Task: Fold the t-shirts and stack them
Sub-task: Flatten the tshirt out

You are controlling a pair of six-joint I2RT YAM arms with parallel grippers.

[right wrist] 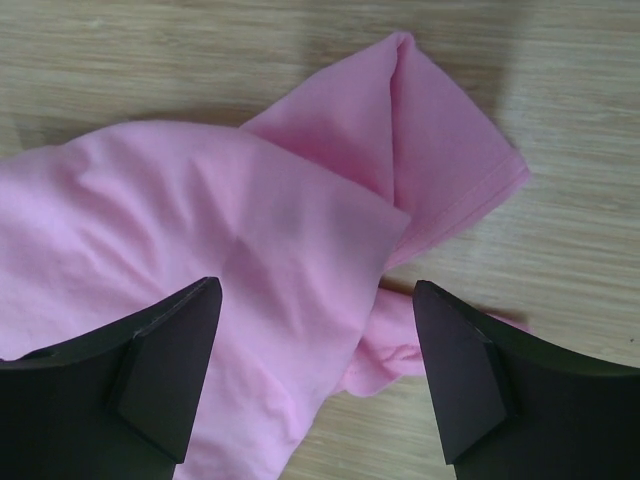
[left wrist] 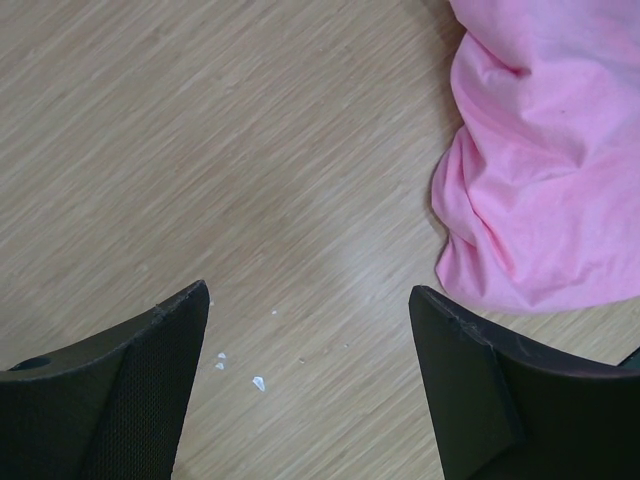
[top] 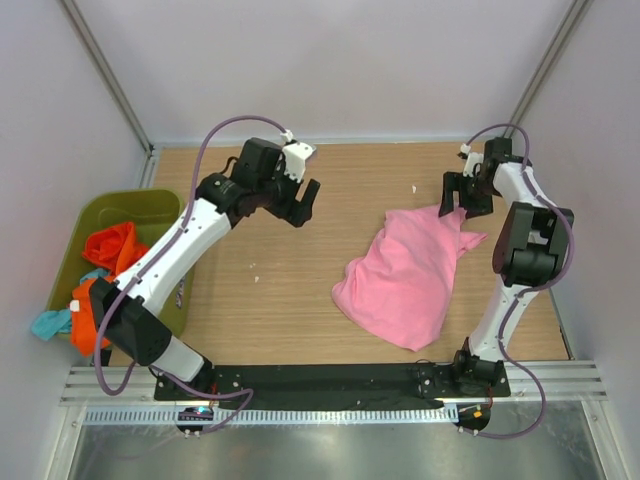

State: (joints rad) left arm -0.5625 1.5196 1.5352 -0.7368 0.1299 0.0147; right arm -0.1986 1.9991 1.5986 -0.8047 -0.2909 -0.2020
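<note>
A bright pink t-shirt [top: 405, 275] lies crumpled on the wooden table, right of the middle. My right gripper [top: 460, 207] hovers over its far corner. In the right wrist view the gripper [right wrist: 318, 292] is open above the pink cloth [right wrist: 200, 220], with a sleeve [right wrist: 440, 150] sticking out beyond it. My left gripper [top: 306, 203] is open over bare wood, left of the shirt. In the left wrist view the gripper [left wrist: 310, 300] has nothing between its fingers, and the pink shirt's edge [left wrist: 540, 150] lies to its upper right. An orange t-shirt [top: 112, 245] and a teal one [top: 50, 322] sit at the bin.
An olive-green plastic bin [top: 150, 205] stands at the table's left edge, with cloth spilling over its near side. Small white crumbs [left wrist: 258, 382] lie on the wood under the left gripper. Grey walls close in the table on three sides.
</note>
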